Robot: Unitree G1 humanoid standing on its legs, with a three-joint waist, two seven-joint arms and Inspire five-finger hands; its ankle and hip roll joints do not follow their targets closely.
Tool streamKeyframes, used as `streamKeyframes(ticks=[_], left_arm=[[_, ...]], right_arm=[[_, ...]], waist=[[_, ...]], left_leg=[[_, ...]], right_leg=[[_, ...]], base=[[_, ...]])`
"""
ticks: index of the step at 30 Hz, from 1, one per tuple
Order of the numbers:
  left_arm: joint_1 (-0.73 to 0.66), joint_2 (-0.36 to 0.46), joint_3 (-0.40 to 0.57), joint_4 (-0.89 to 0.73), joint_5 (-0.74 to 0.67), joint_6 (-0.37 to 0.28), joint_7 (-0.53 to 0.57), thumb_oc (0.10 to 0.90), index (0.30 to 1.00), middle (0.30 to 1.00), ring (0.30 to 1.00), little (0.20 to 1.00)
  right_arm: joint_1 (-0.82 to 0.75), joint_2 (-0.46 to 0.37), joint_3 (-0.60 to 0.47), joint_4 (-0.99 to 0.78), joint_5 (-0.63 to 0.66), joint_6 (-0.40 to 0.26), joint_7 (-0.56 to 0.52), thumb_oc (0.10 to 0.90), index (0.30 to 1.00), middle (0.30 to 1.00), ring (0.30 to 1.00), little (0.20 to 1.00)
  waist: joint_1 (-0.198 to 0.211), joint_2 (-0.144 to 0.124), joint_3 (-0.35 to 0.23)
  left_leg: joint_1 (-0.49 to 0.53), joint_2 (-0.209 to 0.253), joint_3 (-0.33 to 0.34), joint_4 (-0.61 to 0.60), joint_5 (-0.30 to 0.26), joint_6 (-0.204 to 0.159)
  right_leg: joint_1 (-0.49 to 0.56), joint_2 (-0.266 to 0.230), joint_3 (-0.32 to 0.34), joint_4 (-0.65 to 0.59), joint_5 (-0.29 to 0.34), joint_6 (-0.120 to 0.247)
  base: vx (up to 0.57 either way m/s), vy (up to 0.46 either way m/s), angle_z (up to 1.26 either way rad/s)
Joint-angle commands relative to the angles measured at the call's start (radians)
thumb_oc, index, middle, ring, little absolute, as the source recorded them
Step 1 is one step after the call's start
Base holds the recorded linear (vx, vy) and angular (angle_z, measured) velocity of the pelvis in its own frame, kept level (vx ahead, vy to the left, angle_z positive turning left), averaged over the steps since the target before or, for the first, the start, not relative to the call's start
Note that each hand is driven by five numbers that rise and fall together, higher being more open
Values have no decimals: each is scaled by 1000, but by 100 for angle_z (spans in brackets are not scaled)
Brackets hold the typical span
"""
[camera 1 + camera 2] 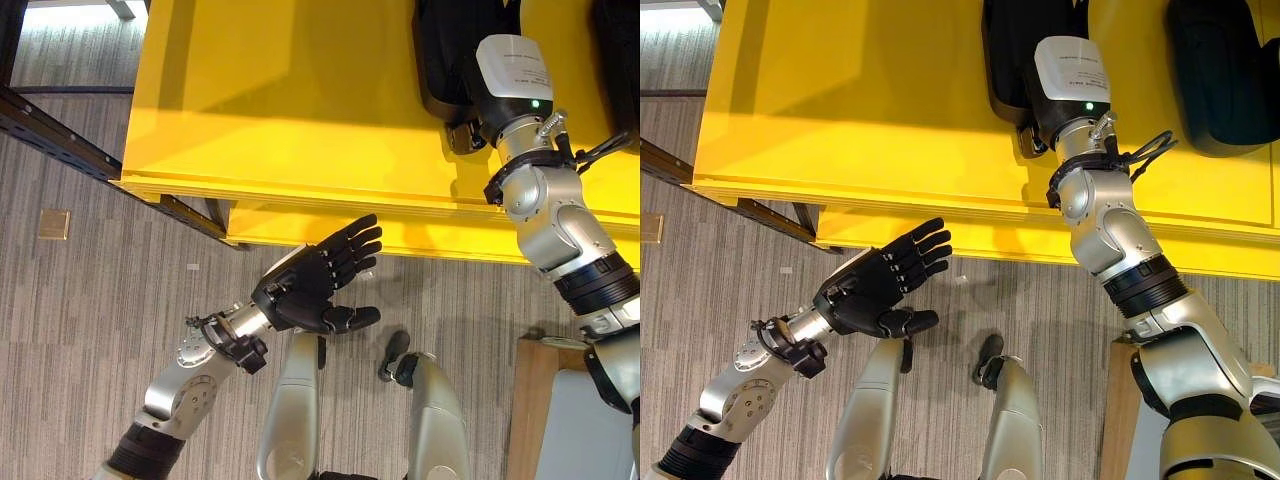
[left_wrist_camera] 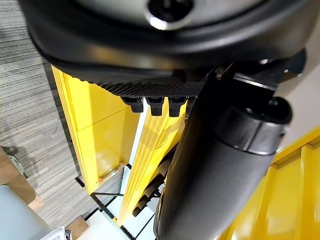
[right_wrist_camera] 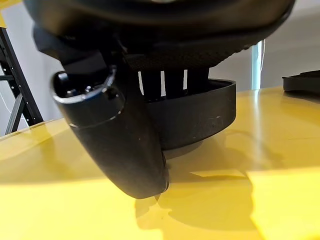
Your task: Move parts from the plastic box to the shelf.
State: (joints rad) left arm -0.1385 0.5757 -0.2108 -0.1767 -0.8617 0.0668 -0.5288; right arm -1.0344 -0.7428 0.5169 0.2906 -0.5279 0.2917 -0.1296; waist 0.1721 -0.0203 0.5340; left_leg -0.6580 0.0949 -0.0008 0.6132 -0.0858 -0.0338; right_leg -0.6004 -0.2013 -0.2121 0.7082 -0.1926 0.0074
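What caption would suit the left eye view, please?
Right robot hand at a black part on the yellow shelf; left robot hand open.

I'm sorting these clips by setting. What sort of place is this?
Probably a workshop or industrial test area, not a home. A glossy yellow shelf on a black metal frame holds moulded black parts, and the floor is grey striped carpet as in commercial premises.

Left robot hand (image 1: 318, 288) low, palm sideways, fingers straight; right robot hand (image 3: 150, 107) extended forward, fingers hidden
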Motion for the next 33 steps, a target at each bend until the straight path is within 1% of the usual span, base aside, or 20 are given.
streamKeyframes(ticks=[1,2,4,5,7,8,9,11,14,15,17,20,23,29,31,33], left_arm=[[-25,-17,-20,-169,-75,-78,-40,900,1000,1000,1000,1000],[-25,-18,-20,-169,-78,-78,-39,900,1000,1000,1000,1000],[-23,-15,-19,-164,-78,-81,-47,900,1000,1000,1000,1000],[-22,-15,-18,-164,-77,-81,-49,900,1000,1000,1000,1000],[-11,-11,-9,-169,-74,-78,-59,900,1000,1000,1000,1000],[1,-4,-3,-172,-77,-80,-66,900,1000,1000,1000,1000],[6,-1,0,-175,-76,-80,-71,900,1000,1000,1000,1000],[11,2,2,-177,-76,-80,-73,900,1000,1000,1000,1000],[18,10,8,-176,-78,-80,-83,900,1000,1000,1000,1000],[24,11,9,-177,-77,-80,-86,900,1000,1000,1000,1000],[32,14,15,-179,-83,-80,-95,900,1000,1000,1000,1000],[40,16,19,-184,-82,-79,-100,900,1000,1000,1000,1000],[47,19,25,-183,-84,-80,-108,900,1000,1000,1000,1000],[65,29,37,-187,-85,-85,-120,900,1000,1000,1000,1000],[69,31,43,-194,-85,-80,-118,900,1000,1000,1000,1000],[69,34,46,-191,-83,-78,-123,900,1000,1000,1000,1000]], right_arm=[[-207,-17,4,-17,-36,-66,27,645,643,643,643,643],[-207,-18,13,-19,-42,-62,33,900,1000,1000,1000,1000],[-212,-19,30,-21,-42,-78,83,900,1000,1000,1000,1000],[-211,-20,32,-23,-40,-79,87,900,1000,1000,1000,1000],[-206,-38,51,-46,-33,-101,176,900,1000,1000,1000,1000],[-200,-59,78,-79,-39,-89,234,900,1000,1000,1000,1000],[-202,-70,98,-86,-34,-90,271,900,1000,1000,1000,1000],[-200,-80,108,-90,-38,-87,280,900,1000,1000,1000,1000],[-202,-97,131,-79,-43,-104,314,900,1000,1000,1000,1000],[-201,-100,142,-74,-42,-110,323,900,1000,1000,1000,1000],[-203,-105,153,-71,-42,-118,347,900,1000,1000,1000,1000],[-199,-113,163,-76,-52,-106,391,900,1000,1000,1000,1000],[-192,-125,176,-88,-60,-114,417,900,1000,1000,1000,1000],[-160,-151,184,-117,-66,-77,453,900,1000,1000,1000,1000],[-144,-160,180,-126,-76,-68,448,900,1000,1000,1000,1000],[-137,-157,178,-117,-104,-45,439,900,1000,1000,1000,1000]], waist=[[42,20,-14],[42,21,-14],[42,18,-14],[42,18,-14],[41,12,-14],[39,7,-14],[38,3,-14],[36,1,-14],[37,-5,-14],[37,-9,-14],[37,-11,-14],[37,-15,-14],[36,-18,-14],[33,-27,-14],[32,-30,-14],[33,-34,-14]], left_leg=[[105,-6,-1,-71,-60,31],[103,-7,-1,-70,-60,32],[105,-7,0,-70,-60,31],[106,-7,0,-71,-59,31],[109,-5,1,-76,-56,31],[112,-2,3,-75,-56,31],[115,1,5,-76,-55,31],[119,2,7,-77,-54,30],[123,5,10,-73,-57,31],[137,2,8,-63,-84,26],[138,4,10,-58,-87,27],[142,4,12,-51,-94,28],[143,6,14,-50,-94,28],[153,11,19,-58,-89,28],[157,13,18,-69,-82,26],[161,16,22,-73,-83,27]], right_leg=[[103,16,30,14,-50,23],[101,16,30,16,-51,23],[104,18,31,12,-49,23],[104,19,31,11,-49,23],[109,21,32,4,-46,23],[111,22,32,3,-44,23],[114,24,33,0,-43,23],[117,26,34,-1,-42,23],[123,28,34,-3,-41,23],[139,29,43,1,-62,31],[142,29,42,2,-61,30],[147,29,41,3,-63,29],[150,30,41,3,-63,29],[160,33,41,-2,-61,30],[164,35,41,-10,-58,31],[168,38,40,-15,-57,32]], base=[[0,0,0],[0,0,0],[0,0,0],[0,0,0],[10,-19,1],[21,-39,1],[20,-31,0],[0,0,0],[31,-13,2],[79,-24,-1],[45,-15,-3],[4,-3,-1],[0,0,0],[0,0,0],[0,0,0],[-7,-34,1]])
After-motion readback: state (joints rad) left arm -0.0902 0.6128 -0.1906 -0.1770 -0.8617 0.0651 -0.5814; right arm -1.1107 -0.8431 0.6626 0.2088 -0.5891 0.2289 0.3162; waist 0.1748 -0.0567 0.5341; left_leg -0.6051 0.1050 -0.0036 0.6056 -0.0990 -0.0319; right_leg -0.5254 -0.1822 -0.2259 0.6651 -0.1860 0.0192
